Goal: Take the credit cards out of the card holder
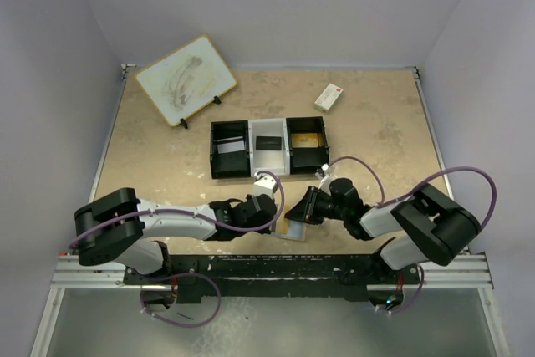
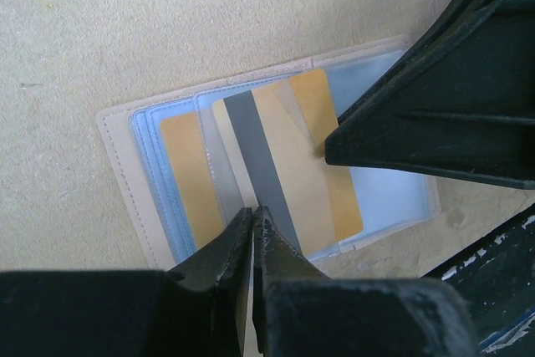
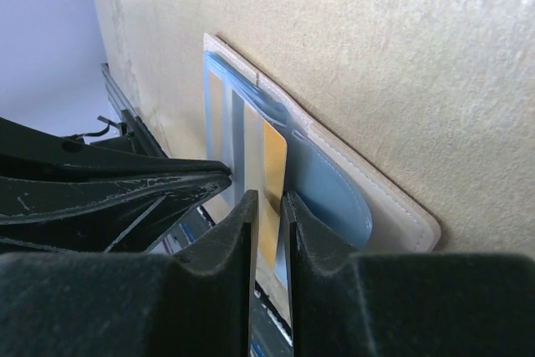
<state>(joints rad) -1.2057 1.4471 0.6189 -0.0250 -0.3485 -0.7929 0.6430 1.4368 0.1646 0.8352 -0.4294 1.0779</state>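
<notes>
I have the card holder [image 2: 125, 165] lying open and flat on the tabletop [image 1: 376, 148], close to the near edge, between the two arms and in front of the black-and-white tray [image 1: 211, 150]; its outer border is stitched tan, and inside are pale blue, see-through sleeves stacked like pages. A gold card [image 2: 188, 173] sits in a sleeve on one side; a second, striped card [image 2: 267, 165], gold with a grey band down its back, lies at a slant across the middle, partly out of its sleeve.

My left tool [image 2: 253, 216] is closed to a thin slit on the near edge of the striped card, right at the grey band. My right tool [image 3: 269, 206] has only a narrow gap, with the bright gold edge of that same card running between its fingers; the two tools meet over the card holder from opposite sides.
</notes>
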